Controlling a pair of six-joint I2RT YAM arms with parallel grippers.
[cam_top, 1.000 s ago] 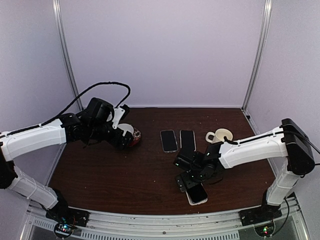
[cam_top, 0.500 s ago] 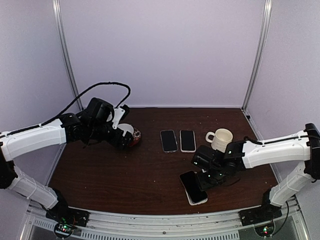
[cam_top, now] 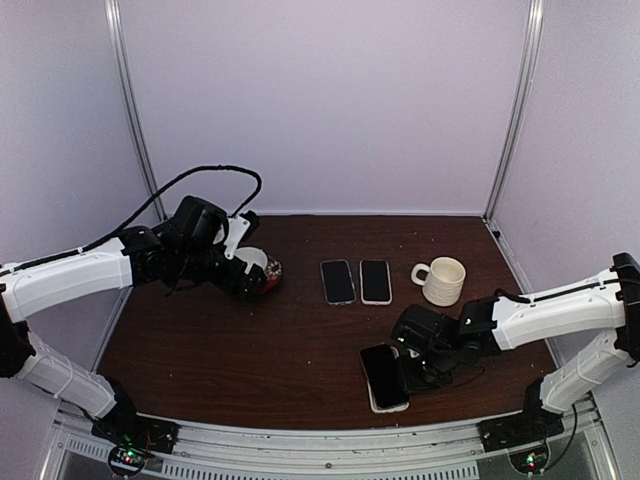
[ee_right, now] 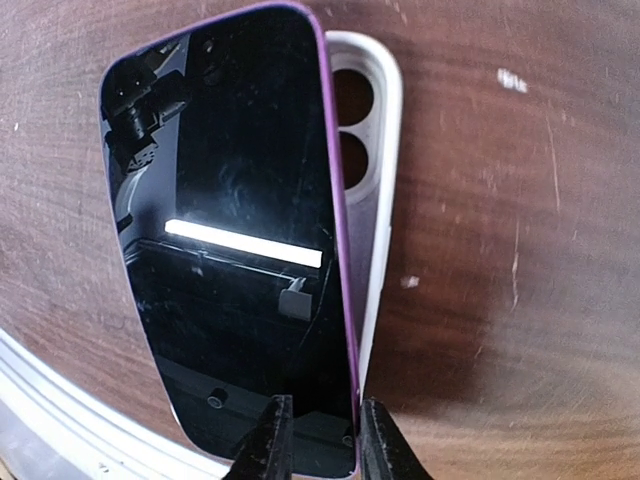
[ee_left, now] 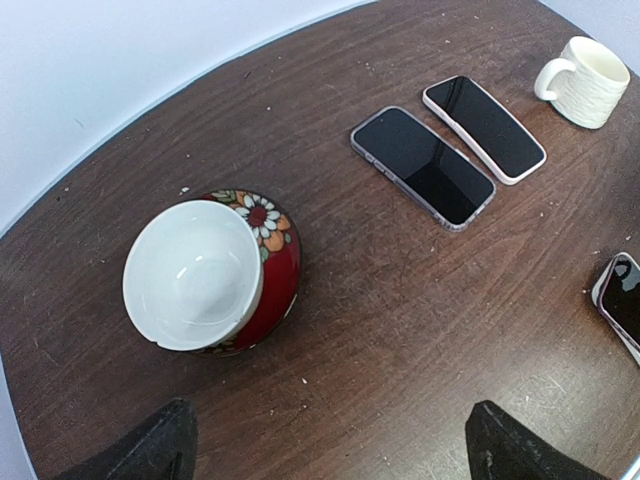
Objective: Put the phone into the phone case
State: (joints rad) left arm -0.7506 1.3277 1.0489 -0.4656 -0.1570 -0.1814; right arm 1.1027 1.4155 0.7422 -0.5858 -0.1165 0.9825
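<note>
The phone is covering most of the phone case, and the right hand is hiding part of the phone's right edge.

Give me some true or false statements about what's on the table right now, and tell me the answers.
1. The phone lies askew on top of the white case, not seated in it. True.
2. The mug is tipped on its side. False: it stands upright.
3. The left gripper is open, with nothing between its fingers. True.
4. Three phones lie side by side left of the mug. False: just two phones lie there.
</note>
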